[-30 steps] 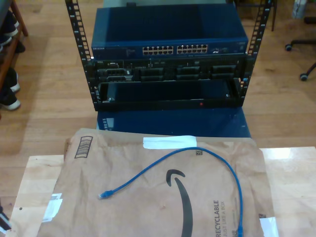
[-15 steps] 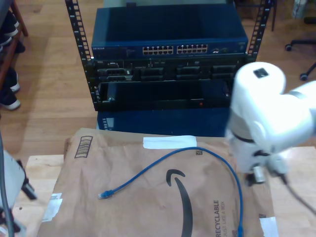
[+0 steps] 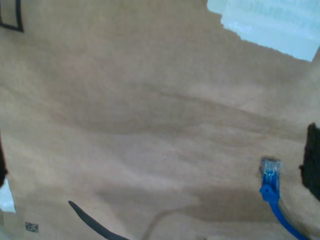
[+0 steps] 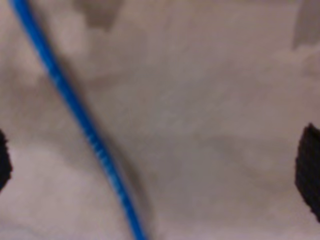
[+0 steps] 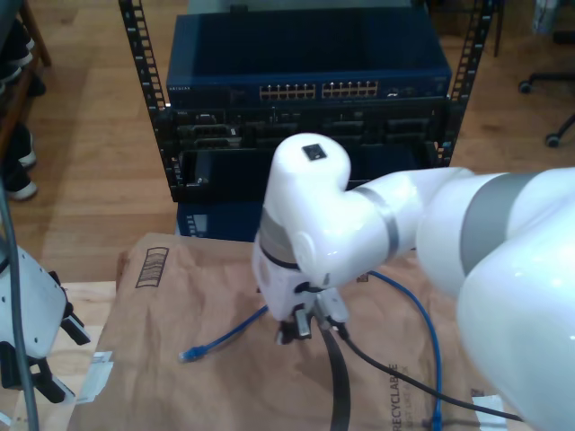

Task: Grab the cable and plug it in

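The blue cable (image 5: 429, 341) lies in a loop on a brown paper mailer (image 5: 162, 305). One clear plug (image 5: 189, 356) rests toward the exterior view's left, the other (image 5: 437, 420) near the bottom edge. My second gripper (image 5: 301, 328) hangs low over the cable's middle. It is open, and the cable (image 4: 90, 135) runs between its dark fingers (image 4: 310, 170), nearer one of them. My first gripper (image 3: 157, 165) is open higher above the mailer. A cable plug (image 3: 270, 170) lies well to its right in the exterior view. The first arm (image 5: 27, 323) stands at the exterior view's left.
A black rack (image 5: 305, 148) behind the table holds a blue network switch with a row of ports (image 5: 319, 90). White tape (image 3: 270, 25) sticks to the mailer. A black arm cable (image 5: 337, 377) trails across the paper. Office chair wheels (image 5: 552, 85) stand at the exterior view's far right.
The second arm has swung in from the exterior view's right to over the cable's middle. The first arm has come in at the left. The cable has not moved.
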You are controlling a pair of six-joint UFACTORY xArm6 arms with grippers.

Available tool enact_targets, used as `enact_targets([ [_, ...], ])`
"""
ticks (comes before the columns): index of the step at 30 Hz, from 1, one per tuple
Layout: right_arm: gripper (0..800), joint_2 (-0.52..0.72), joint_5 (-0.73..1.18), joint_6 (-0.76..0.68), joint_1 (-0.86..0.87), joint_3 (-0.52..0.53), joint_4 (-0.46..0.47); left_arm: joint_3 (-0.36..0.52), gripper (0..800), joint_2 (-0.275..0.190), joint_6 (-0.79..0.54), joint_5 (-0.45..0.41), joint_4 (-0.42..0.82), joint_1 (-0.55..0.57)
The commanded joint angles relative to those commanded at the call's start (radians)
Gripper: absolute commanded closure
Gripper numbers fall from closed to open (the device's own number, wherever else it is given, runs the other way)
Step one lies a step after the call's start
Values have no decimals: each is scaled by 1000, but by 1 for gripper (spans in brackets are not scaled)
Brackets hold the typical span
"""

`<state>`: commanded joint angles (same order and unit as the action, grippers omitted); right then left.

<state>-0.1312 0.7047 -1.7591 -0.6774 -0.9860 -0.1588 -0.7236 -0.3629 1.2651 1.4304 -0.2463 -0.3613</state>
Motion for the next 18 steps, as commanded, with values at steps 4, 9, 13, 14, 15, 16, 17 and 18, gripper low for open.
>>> enact_targets([
  [4,39,-66,-3,5,-43,-38,0,0,1,0,0,0,0,0],
  [9,47,-110,-8,14,-51,-44,0,-2,1,0,-2,2,-8,0],
  [13,114,-117,-32,41,-49,-37,0,-8,1,2,-2,0,-8,0],
  [14,158,-117,-44,41,-48,-32,0,-8,1,2,-2,0,-8,0],
  [15,193,-115,-52,41,-48,-29,0,-9,1,2,-2,0,-9,0],
  [16,216,-115,-54,40,-48,-28,0,-11,0,2,-2,0,-14,0],
  [17,235,-115,-55,40,-48,-28,0,-17,1,2,-2,2,-18,0],
  [18,250,-117,-55,40,-48,-28,0,-21,1,2,-2,5,-21,0],
])
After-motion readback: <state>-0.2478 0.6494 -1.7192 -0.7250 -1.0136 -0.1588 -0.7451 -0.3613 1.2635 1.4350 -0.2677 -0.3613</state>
